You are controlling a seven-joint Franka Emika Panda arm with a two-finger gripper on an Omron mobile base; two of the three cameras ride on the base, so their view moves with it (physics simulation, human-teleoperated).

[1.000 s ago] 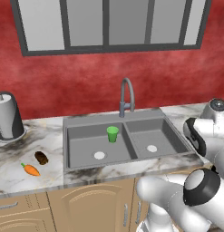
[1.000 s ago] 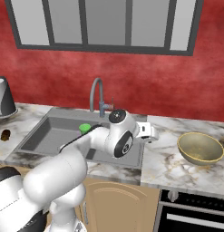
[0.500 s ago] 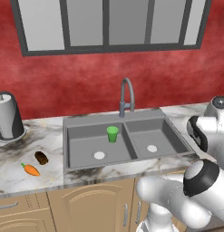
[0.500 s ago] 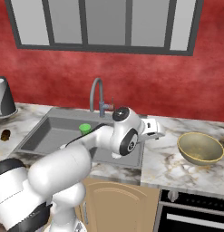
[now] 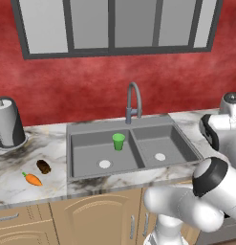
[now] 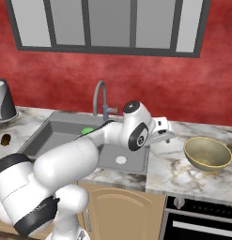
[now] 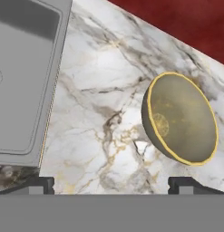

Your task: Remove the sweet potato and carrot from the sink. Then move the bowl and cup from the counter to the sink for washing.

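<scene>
In the left base view, the grey sink sits in the marble counter below a red wall, with its curved faucet rising at the back edge. The green cup stands upright in the left basin, close to the divider between the 2 basins. On the counter to the left of the sink, the dark brown sweet potato and the orange carrot lie near each other but apart, the carrot nearer the front edge. A paper towel roll on a holder stands at the far left by the wall. In the right base view, the arm reaches over the sink toward the right, and the gripper hangs above the counter just past the sink's right edge, short of the bowl. The bowl rests upright on the counter to the right of the sink, apart from the gripper. A bit of the green cup shows behind the arm, and the sweet potato lies at the far left on the counter. In the hand view, the 2 dark fingertips stand wide apart with nothing between them, so the jaws are open. The bowl shows ahead with its yellow rim, near the right fingertip, and the sink's right basin fills the left side.
</scene>
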